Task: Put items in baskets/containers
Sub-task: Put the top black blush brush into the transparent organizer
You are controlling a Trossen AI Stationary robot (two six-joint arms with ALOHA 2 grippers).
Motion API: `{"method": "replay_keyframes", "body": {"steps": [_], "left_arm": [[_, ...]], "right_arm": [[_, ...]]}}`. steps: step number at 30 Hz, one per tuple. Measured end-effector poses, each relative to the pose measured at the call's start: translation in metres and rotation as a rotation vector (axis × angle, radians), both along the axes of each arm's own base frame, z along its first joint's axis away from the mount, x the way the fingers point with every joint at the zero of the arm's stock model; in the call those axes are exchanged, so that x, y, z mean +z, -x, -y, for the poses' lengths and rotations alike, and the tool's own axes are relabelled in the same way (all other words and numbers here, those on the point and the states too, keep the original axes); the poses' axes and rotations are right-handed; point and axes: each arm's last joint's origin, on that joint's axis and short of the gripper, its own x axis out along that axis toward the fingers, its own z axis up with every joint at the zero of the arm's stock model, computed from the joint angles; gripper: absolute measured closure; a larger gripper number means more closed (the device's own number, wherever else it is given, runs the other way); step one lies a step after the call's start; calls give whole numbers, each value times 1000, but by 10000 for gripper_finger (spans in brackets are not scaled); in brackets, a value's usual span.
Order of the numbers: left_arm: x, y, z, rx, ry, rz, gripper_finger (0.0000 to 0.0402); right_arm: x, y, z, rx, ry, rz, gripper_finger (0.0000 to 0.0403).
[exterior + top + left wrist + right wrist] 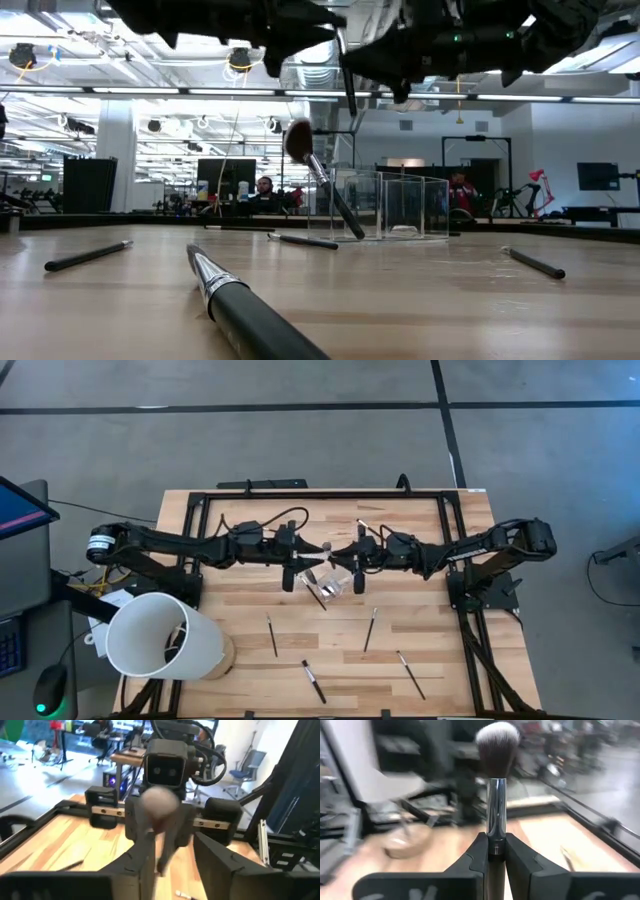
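Meeting at the centre of the high view, above the table point(450, 650): left gripper point(298, 568) from the picture's left, right gripper point(356, 563) from its right. Hovering between them over the clear box point(333, 580).

In the left wrist view, left gripper's fingers point(145, 865) apart, with a fluffy-tipped brush point(159, 805) loose in the gap. In the low view, another brush point(325, 190) seen left of centre, tilted, head up, foot down beside the box's near wall point(400, 205); cannot tell whether inside or just outside it.

In the right wrist view, right gripper point(495, 852) clamped on the first brush, silver-ferruled, bristles pointing away from the camera.

Lying along the lower half of the high view, well apart from the box: four more brushes point(271, 634), point(369, 628), point(313, 680), point(410, 674).

Risks, judged from here:
- Could miss the box: leaning brush so tilted that it may tip onto the wood.
- Could nudge or topple the light box: two grippers crowded over one small opening.
- Could jam the held brush against the leaning one if lowered before it settles.
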Motion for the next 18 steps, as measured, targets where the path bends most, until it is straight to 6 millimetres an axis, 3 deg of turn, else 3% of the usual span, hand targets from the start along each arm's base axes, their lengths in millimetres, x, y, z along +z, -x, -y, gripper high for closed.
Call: {"method": "replay_keyframes", "body": {"steps": [7,14,18], "left_arm": [[13,24,5,29,-6,22,227],[13,54,3,157,-15,74,231],[11,58,4,155,-14,111,237]], "right_arm": [[-28,14,-1,-120,-16,-108,371],[-44,27,-13,-145,-54,-113,367],[-46,28,-20,-148,-20,-137,368]]}}
